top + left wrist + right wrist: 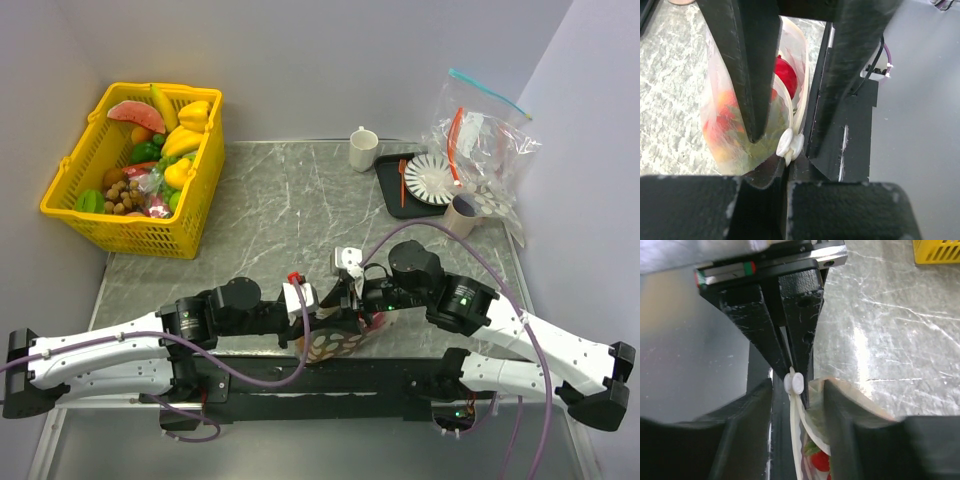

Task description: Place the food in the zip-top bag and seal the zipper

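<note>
Pinching one end of the zipper (794, 384), the left hand (786, 172) is shut tight. The zip-top bag (725, 142) hangs over the near edge of the counter (290, 210), the food (786, 75) inside. The right hand (799, 390), just right of the left one, stands open over the zipper, which runs on between its two sides.

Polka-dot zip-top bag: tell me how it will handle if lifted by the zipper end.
Likely floppy: the zip-top bag is thin film that wrinkles and bulges around the toy fruit. Probably bottom-heavy, so it should hang and swing from the zipper that the left gripper pinches. The red apple sits near the open mouth and might roll out.
</note>
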Action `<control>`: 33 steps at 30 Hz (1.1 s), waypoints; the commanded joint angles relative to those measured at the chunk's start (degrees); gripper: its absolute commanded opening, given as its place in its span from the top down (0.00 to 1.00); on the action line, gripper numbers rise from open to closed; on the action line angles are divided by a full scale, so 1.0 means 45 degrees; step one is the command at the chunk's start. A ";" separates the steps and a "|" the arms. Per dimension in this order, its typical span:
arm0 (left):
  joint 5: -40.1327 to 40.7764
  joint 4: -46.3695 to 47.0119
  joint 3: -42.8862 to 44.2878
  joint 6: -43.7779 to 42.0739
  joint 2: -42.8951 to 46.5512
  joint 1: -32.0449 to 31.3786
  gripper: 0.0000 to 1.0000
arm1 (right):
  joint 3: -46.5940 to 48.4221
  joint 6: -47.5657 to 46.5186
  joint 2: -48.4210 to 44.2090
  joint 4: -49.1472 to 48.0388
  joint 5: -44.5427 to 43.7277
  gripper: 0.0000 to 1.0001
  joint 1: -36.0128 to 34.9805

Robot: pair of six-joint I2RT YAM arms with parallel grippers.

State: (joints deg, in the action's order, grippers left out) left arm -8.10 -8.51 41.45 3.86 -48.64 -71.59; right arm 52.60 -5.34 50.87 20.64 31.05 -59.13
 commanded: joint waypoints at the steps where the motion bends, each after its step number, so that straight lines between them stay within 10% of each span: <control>1: 0.0003 0.0349 0.0632 -0.0096 0.0008 0.0031 0.99 | 0.0049 0.0172 0.0121 -0.0486 -0.0415 0.63 -0.0121; 8: 0.0061 0.0349 0.0476 -0.0134 0.0262 0.0031 0.99 | 0.0148 0.0231 -0.0093 -0.0525 -0.0649 1.00 -0.0140; 14: 0.0159 0.0485 0.0203 -0.0135 0.0769 0.0031 0.69 | 0.0070 0.0308 -0.0270 -0.0466 -0.0728 1.00 -0.0140; 16: 0.0140 0.0622 0.0125 -0.0173 0.0926 0.0031 0.71 | 0.0050 0.0347 -0.0309 -0.0525 -0.0669 1.00 -0.0140; 19: 0.0042 0.0837 0.0046 -0.0310 0.1083 0.0011 0.99 | 0.0127 0.0348 -0.0212 -0.0447 -0.0610 1.00 -0.0140; 33: 0.3475 -0.0157 -0.0091 0.0411 0.2975 0.0031 0.99 | -0.0301 0.0484 -0.0854 -0.0232 -0.1761 1.00 -0.0121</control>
State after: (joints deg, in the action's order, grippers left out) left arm -1.87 -9.23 40.45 4.14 -40.62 -71.53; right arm 52.38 -3.88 50.28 19.05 27.24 -59.66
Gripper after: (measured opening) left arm 0.014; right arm 0.048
